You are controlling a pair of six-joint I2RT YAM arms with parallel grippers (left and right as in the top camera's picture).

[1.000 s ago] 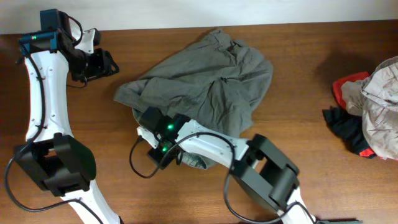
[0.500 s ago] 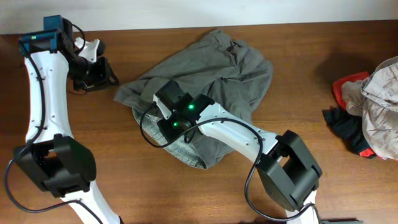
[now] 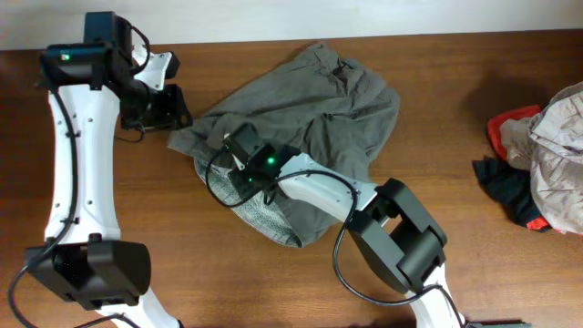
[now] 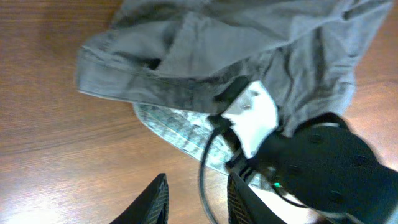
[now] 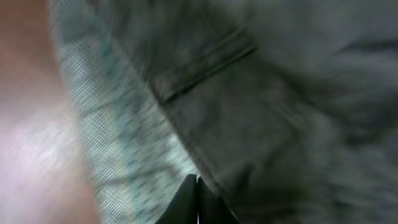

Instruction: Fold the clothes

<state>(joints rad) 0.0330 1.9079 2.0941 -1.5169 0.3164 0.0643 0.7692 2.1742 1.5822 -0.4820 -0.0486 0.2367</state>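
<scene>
Our left pincer (image 4: 198, 186) hangs over bare desk (image 3: 455, 82), its fingers apart and empty, just off the left edge of the garment (image 3: 319, 109). That garment lies crumpled mid-desk, toward the far side. Our right pincer (image 5: 196, 196) sits low on its lower-left part, where grey cloth meets a pale lining (image 4: 180, 127). Its fingers look pressed together, but the blur keeps us from saying whether any cloth is caught between them. We judge the garment soft, light and limp: it should sag from any single hold and drag across the wood rather than slide as one piece. The thick band (image 4: 106, 71) along the left edge looks the firmest place to pinch, ideally at two well-separated spots, one per pincer. For room, we have open wood to the left and along the near side, and a wide bare stretch between the garment and the pile (image 3: 547, 137) at the right end. The far edge of the desk runs close behind the cloth, and our right arm lies across the near part, so that side is crowded.
</scene>
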